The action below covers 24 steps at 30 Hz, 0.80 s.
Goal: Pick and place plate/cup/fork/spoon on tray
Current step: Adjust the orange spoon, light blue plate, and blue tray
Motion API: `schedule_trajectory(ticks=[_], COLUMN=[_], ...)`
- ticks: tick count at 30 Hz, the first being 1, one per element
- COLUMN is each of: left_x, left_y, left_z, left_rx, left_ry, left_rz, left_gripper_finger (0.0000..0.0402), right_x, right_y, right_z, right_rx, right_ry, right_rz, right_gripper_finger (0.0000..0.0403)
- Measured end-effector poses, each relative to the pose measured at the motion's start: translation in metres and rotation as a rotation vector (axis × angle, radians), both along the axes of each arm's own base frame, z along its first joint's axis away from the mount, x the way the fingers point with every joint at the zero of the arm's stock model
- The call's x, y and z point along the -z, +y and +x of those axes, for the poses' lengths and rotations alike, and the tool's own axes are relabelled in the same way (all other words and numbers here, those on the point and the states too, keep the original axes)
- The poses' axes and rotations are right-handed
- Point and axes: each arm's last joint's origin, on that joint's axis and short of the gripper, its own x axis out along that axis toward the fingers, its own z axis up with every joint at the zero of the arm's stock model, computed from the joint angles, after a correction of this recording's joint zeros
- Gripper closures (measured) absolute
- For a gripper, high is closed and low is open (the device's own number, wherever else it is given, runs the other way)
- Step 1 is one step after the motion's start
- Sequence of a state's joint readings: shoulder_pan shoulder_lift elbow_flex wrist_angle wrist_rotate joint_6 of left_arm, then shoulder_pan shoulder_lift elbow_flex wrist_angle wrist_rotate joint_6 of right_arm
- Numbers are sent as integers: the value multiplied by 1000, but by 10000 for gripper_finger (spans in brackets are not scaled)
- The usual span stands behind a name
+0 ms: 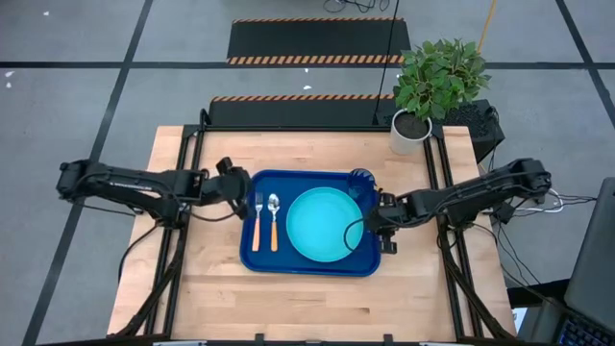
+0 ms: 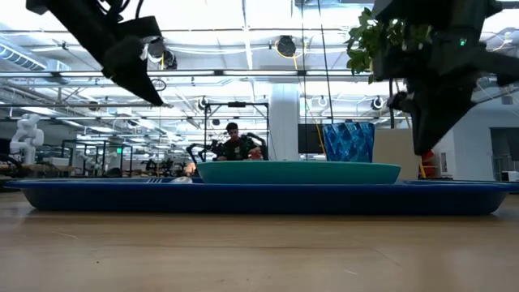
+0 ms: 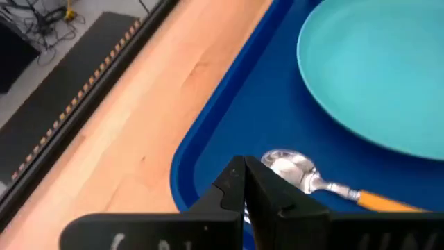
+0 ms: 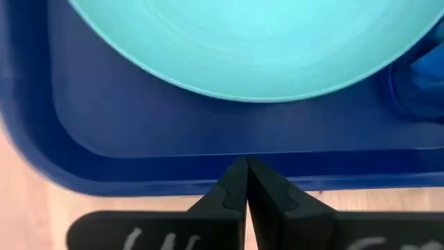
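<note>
The tray (image 1: 307,259) is seen in the middle of the counter (image 1: 207,298) with all four task things already lying in it. The plate (image 1: 325,224) sits right of the tray's centre; the fork (image 1: 257,223) and the spoon (image 1: 274,221) lie side by side at the plate's 9 o'clock, their long axes running 12 to 6, heads toward 12 and orange handles toward 6. The cup (image 1: 362,178) stands in the tray's corner at about 1 o'clock from the plate (it is partly hidden in the high view, so its exact spot is probably just inside the rim).

The left claw (image 3: 244,182) is held over the tray's left rim, fingers pressed together and gripping nothing; the spoon's bowl lies just beyond its tip, so the cutlery is nearer this arm. The right claw (image 4: 246,173) is likewise closed and empty, poised over the tray's right rim at the plate's 3 o'clock. Nothing is left outside the tray, so the task is judged complete, and only a withdrawal of both arms seems called for.
</note>
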<state>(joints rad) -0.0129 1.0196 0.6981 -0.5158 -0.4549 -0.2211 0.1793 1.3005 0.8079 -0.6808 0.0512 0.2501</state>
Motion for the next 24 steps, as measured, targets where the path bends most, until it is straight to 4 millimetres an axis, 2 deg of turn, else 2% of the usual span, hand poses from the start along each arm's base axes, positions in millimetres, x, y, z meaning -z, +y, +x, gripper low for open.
schedule_trajectory(ticks=[6,16,24], left_x=[10,14,14], left_y=[-3,-4,-7], left_z=[-10,-15,-15], left_rx=[31,33,40], left_ry=[-88,-152,-155], left_rz=[7,-11,-25], left_gripper_finger=[380,398,380], right_x=[16,22,26], right_y=[-3,-6,-6], right_z=[7,23,24], right_rx=[14,-21,-23], right_ry=[8,-72,-50], right_rz=[-3,46,41], right_gripper_finger=[403,403,403])
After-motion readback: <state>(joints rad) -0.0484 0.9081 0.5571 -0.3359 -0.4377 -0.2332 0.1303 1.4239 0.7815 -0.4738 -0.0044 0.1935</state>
